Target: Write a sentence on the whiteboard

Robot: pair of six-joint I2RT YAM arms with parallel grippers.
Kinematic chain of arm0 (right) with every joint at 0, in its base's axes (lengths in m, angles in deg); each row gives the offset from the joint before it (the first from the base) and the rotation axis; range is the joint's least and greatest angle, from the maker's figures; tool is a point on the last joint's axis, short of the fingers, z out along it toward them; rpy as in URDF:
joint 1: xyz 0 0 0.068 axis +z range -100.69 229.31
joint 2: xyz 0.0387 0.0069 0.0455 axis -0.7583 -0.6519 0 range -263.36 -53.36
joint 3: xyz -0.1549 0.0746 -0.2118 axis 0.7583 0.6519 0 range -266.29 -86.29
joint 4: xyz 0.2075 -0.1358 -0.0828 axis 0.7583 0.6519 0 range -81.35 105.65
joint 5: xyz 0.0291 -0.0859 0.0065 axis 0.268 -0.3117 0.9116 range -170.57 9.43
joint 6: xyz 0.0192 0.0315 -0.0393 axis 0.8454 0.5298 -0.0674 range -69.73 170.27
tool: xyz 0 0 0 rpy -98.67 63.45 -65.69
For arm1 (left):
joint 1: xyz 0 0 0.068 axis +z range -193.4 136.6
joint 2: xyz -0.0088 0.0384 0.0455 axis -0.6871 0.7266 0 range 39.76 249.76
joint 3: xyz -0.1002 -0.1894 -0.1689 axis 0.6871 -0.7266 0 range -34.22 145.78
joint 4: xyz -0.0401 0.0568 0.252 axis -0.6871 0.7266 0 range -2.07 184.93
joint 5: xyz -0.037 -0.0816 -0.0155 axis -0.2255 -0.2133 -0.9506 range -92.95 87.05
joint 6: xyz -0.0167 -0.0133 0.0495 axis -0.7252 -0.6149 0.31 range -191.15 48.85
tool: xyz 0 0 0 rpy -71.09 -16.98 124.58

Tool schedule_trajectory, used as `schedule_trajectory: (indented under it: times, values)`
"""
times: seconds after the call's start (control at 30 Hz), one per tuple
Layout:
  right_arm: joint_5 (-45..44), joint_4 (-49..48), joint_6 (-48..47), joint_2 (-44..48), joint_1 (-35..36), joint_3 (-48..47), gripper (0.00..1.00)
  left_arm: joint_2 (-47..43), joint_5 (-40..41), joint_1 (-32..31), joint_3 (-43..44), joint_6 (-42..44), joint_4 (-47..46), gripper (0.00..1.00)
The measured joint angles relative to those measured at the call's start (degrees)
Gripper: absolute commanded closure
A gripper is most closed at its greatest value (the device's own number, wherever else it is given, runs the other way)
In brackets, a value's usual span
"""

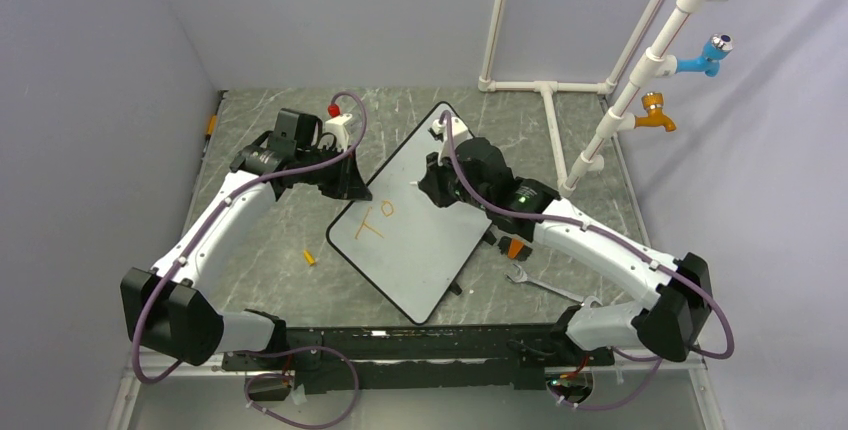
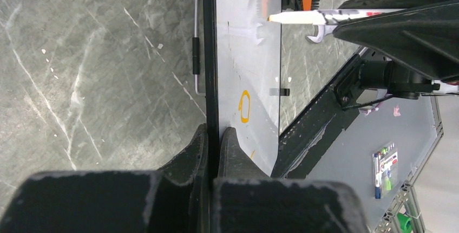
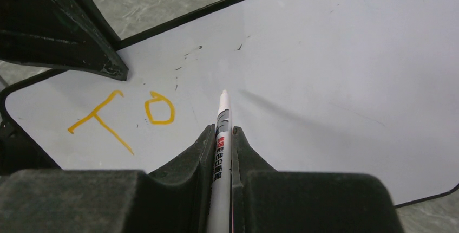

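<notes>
Orange bit (image 1: pixel 310 257): loose on the grey table (image 1: pixel 270 240), just left of the whiteboard (image 1: pixel 420 250), not touching it.
Left gripper (image 2: pixel 212 135): I see it pressed together on the whiteboard's black rim, one finger on each face.
Whiteboard: tilted, its gripped edge held up off the table, between my two arms.
Writing (image 3: pixel 122 115): orange "To" only, near the board's left corner.
Marker (image 3: pixel 223 105): white, tip just right of the "o". I cannot tell whether it touches the board.
Right gripper (image 3: pixel 221 131): pinching the marker barrel.
Wrench (image 1: pixel 535 282): on the table, right of the board.

Bright, even light; wrist-view foregrounds seem slightly soft.
</notes>
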Motion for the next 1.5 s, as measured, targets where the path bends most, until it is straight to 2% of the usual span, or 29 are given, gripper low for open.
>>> schedule_trajectory:
  times: [1.07,1.5]
  values:
    - [8.7,-1.3,-1.4,-5.5,-0.1,-3.3,1.0,-0.4,0.3,-0.1,0.0,0.0,0.3,1.0]
    - [10.6,-2.9,-1.2,-3.1,-0.1,1.9,1.0,-0.4,0.7,-0.1,-0.3,0.1,0.6,1.0]
